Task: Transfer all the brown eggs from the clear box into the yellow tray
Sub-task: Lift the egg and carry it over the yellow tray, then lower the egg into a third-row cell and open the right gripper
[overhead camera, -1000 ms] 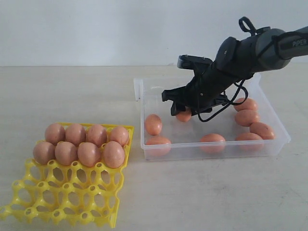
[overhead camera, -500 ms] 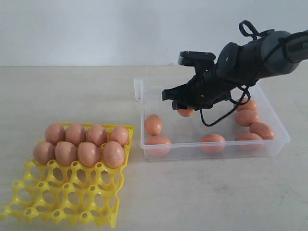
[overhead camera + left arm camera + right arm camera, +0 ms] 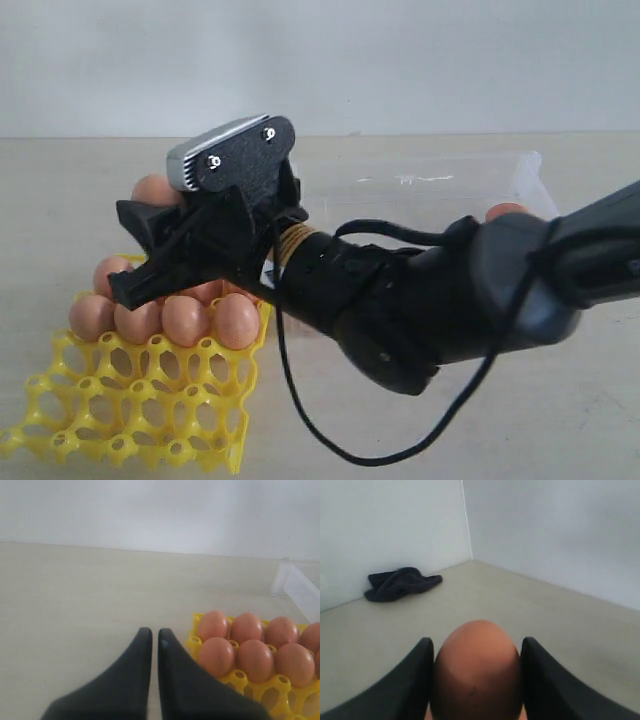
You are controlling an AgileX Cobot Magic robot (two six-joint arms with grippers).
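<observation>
My right gripper [image 3: 140, 240] [image 3: 477, 645] has reached across to the left and hangs above the back of the yellow tray [image 3: 130, 410]. It is shut on a brown egg [image 3: 476, 672], which peeks out above the upper finger [image 3: 152, 188]. Several brown eggs [image 3: 185, 320] fill the tray's two back rows. The arm hides most of the clear box [image 3: 520, 170]; one egg [image 3: 505, 211] shows inside it. My left gripper [image 3: 151, 632] is shut and empty, well above the table beside the tray [image 3: 250, 687] and its eggs [image 3: 215, 655].
A black cable [image 3: 300, 420] loops down from the right arm over the table's front. A dark cloth [image 3: 400, 583] lies crumpled against the wall. The clear box's corner [image 3: 295, 582] shows beyond the tray.
The right arm lifted the egg out of the clear box and swung left, close to the camera, until it stood above the tray. It now covers most of the box.
</observation>
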